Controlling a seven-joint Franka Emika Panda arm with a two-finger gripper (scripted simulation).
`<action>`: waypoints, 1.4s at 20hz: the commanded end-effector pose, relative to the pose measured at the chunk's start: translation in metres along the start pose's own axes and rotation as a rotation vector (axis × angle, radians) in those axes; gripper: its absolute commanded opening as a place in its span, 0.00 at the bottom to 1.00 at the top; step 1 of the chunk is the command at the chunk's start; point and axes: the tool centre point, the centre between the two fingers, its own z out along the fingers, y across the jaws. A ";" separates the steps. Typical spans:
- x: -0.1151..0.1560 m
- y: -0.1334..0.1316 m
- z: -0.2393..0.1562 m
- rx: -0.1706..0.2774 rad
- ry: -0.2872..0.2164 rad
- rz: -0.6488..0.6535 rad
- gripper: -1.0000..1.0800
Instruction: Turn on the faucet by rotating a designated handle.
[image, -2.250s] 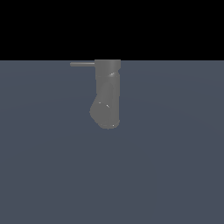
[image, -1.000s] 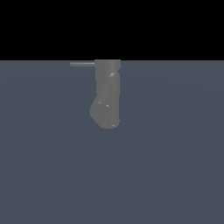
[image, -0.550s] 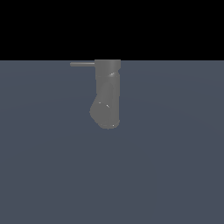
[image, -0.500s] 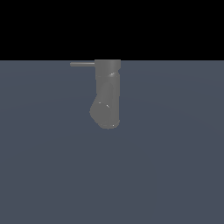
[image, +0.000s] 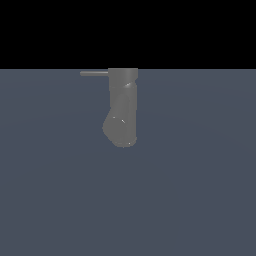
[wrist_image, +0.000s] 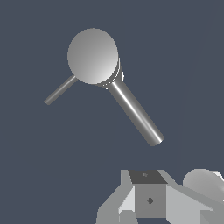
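Nothing has moved; flat blue-grey floor (image: 190, 200), faucet (image: 122, 107) and handle (image: 94, 73) apart from gripper (wrist_image: 151, 205), opening unclear.

One faucet (image: 122, 107), one handle (image: 94, 73)

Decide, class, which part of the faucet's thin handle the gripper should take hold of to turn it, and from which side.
Probably near the free end of the handle, farthest from the faucet, for leverage. The rod lies level, sticking out toward the exterior view's left, so descend from above with a finger either side. The gripper is well clear.
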 end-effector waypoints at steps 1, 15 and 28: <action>0.010 -0.012 0.008 -0.001 -0.001 0.066 0.00; 0.062 -0.078 0.065 -0.026 0.029 0.422 0.00; 0.098 -0.137 0.129 -0.046 0.119 0.731 0.00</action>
